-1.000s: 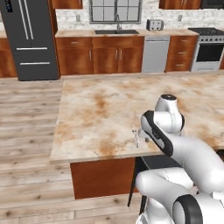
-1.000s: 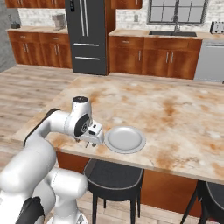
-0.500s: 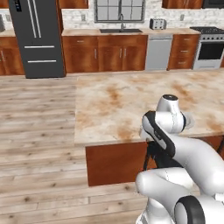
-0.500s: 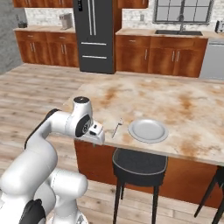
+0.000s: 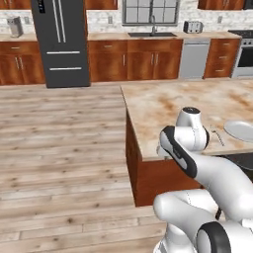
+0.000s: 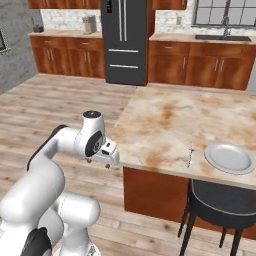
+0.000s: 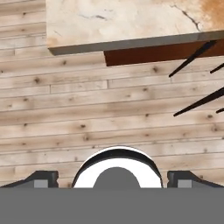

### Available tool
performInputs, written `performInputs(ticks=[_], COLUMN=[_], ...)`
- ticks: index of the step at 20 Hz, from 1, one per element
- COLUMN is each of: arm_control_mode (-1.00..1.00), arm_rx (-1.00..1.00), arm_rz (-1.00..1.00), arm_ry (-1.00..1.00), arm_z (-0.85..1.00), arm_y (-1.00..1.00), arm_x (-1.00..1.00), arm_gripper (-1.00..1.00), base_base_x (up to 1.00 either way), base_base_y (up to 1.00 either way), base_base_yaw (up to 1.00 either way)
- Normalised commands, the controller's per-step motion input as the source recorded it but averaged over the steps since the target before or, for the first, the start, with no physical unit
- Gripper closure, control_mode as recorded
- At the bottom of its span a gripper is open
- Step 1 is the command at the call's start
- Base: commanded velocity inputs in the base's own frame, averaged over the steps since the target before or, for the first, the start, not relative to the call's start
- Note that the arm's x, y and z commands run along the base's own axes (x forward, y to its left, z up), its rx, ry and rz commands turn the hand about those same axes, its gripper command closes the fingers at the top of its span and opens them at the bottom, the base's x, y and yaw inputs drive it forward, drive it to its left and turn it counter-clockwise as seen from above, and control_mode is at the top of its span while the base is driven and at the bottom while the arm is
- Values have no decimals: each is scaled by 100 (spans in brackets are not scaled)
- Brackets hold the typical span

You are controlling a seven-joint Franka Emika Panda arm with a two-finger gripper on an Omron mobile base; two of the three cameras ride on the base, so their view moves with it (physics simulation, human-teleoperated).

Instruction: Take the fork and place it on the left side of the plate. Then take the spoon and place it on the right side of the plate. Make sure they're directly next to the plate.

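Marble-patterned kitchen island counter: thin silver-grey fork is laid just left of round grey-white plate, as tasked; gripper is empty, jaws spread wide.

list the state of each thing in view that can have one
fork: lying flat on the counter, just left of the plate, not touching it
plate: upright on the counter, nothing on it
gripper: off the counter's edge, over the floor, holding nothing; fingers apart
fridge: doors closed
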Motion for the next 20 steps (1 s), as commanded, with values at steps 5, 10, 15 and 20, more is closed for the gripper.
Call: performInputs(ticks=[5, 10, 15, 20], arm_control_mode=[100, 100, 100, 100], arm_rx=[0, 0, 0, 0], arm_rz=[0, 0, 0, 0], arm_ry=[0, 0, 0, 0], arm_z=[0, 0, 0, 0], arm_y=[0, 0, 0, 0], arm_x=[0, 0, 0, 0], arm_gripper=[-100, -100, -100, -100], base_base_x=[23, 38, 52, 70], base_base_y=[89, 82, 71, 38], base_base_yaw=[0, -2, -11, -38])
